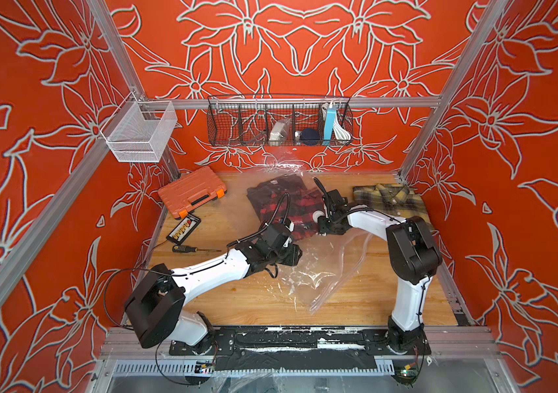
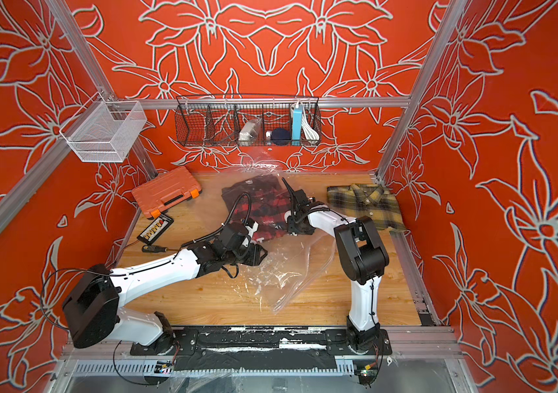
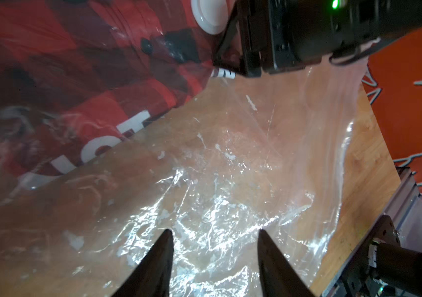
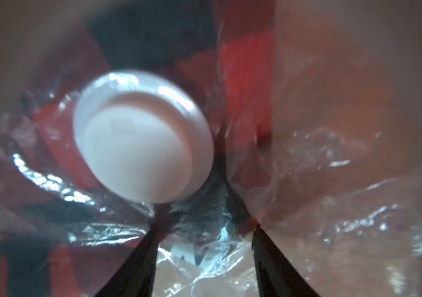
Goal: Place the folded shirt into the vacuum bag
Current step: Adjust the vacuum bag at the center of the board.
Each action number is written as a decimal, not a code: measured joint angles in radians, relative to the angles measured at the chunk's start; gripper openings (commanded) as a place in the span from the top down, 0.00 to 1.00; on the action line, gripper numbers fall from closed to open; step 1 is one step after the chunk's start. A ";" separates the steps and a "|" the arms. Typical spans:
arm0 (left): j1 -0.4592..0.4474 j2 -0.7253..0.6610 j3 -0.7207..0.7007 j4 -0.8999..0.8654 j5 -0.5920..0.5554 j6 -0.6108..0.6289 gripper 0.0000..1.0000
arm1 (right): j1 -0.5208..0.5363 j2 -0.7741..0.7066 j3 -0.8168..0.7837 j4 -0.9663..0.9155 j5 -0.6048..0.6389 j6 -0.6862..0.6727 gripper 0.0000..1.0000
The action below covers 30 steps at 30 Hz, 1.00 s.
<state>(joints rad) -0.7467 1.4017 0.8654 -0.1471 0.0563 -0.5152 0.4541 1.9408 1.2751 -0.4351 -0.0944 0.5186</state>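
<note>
Shirt (image 1: 267,197), soft red plaid, seems inside the vacuum bag (image 1: 325,272), far middle of the bench (image 1: 236,306). Film looks slippery; pinch its near rim. Left claw (image 3: 215,231) gapes empty, right claw (image 4: 204,228) parted beside the valve cap (image 4: 140,136).

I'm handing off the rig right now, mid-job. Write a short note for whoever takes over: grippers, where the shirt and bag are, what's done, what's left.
Left gripper: open, empty, over the bag's crinkled film.
Right gripper: open, jaws either side of puckered film beside the white round valve cap.
Large transparent plastic vacuum bag: lying on the wooden table.
Folded red-and-black plaid shirt: shows through the film, apparently inside, at the bag's far end.
Done: shirt seems bagged.
Left: confirm it is fully in, then withdraw both arms.
A yellow plaid shirt lies outside the bag, back right.
</note>
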 measured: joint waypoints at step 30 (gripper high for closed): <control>0.055 -0.137 -0.011 -0.073 -0.029 0.039 0.47 | -0.066 -0.476 -0.122 -0.125 -0.068 0.040 0.21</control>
<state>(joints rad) -0.6918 1.2652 0.8547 -0.2199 0.0277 -0.4767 0.3885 1.4647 1.1526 -0.5602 -0.1623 0.5591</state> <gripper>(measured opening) 0.527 0.754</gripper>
